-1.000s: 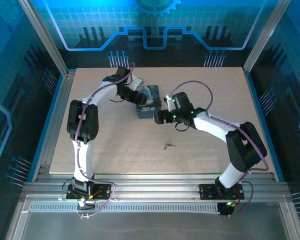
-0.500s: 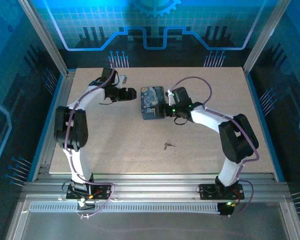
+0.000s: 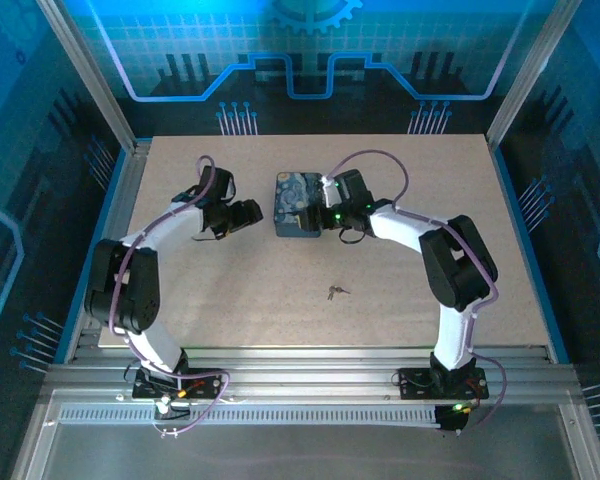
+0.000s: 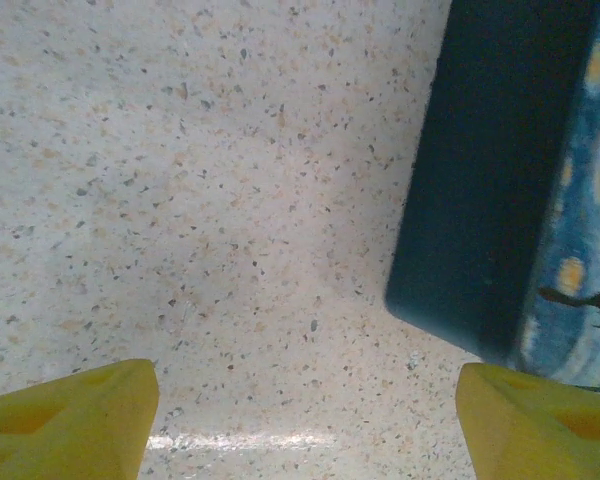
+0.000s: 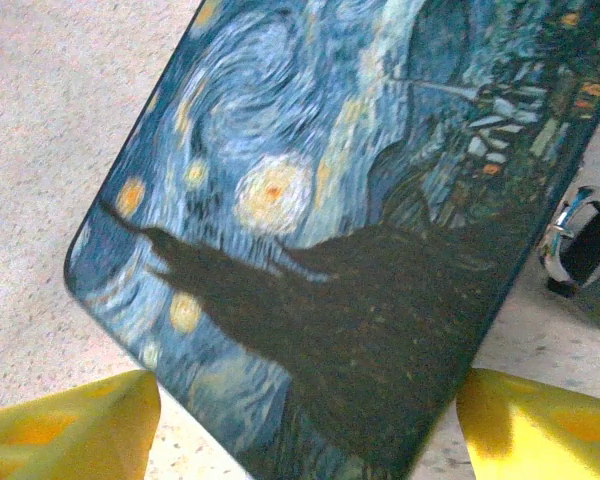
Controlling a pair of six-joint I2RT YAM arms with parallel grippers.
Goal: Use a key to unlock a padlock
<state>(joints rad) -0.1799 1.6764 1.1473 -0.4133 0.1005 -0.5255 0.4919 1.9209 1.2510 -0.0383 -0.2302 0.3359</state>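
Note:
The dark blue swirl-painted box (image 3: 295, 203) lies at the table's back centre. My right gripper (image 3: 325, 211) is at its right edge, open, its yellow fingers (image 5: 70, 420) spread either side of the box's (image 5: 310, 230) near end. The padlock (image 5: 583, 252), dark with a shiny shackle, sits on the table just beside the box. The tiny key (image 3: 335, 292) lies alone on the table, nearer the arm bases. My left gripper (image 3: 248, 214) hovers left of the box, open with bare table between its fingers (image 4: 70, 420); the box's dark side (image 4: 490, 200) is at the right.
Metal frame rails (image 3: 110, 230) run along the table's left, right and front edges. Purple cables (image 3: 375, 160) loop over both arms. Speckled tabletop (image 3: 280, 290) lies open in front of the box around the key.
My left gripper has drawn back from the box to its left and toward the front. My right gripper is still at the box's right side.

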